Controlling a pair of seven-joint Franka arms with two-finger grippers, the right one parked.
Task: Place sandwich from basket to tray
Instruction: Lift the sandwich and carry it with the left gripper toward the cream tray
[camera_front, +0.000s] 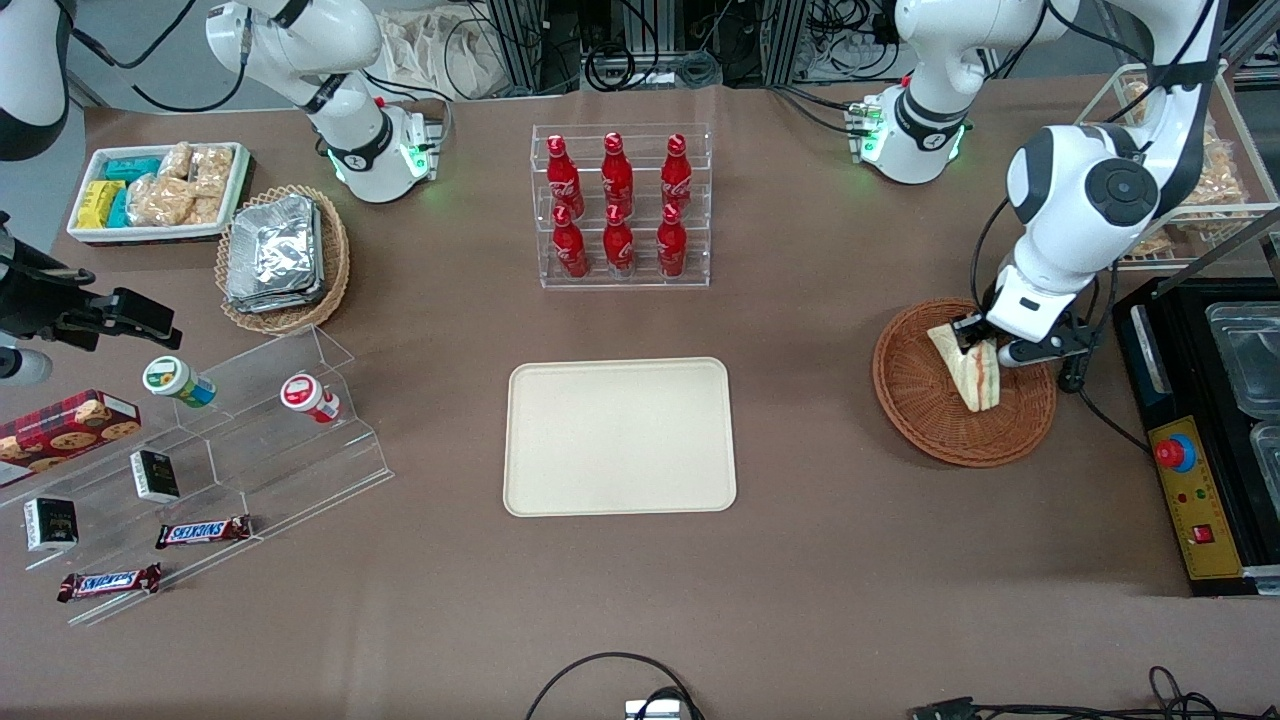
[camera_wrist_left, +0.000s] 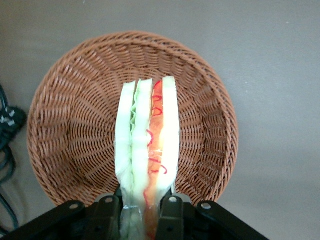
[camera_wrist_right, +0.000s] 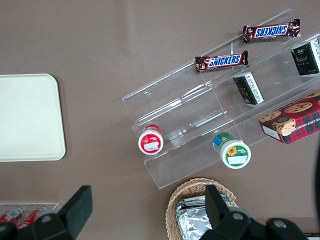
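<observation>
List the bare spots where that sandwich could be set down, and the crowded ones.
The gripper, shut on the sandwich, hangs over the basket. The whole tray is bare, as is the table between tray and basket. It is crowded at the bottle rack and the acrylic snack stand toward the parked arm's end.
</observation>
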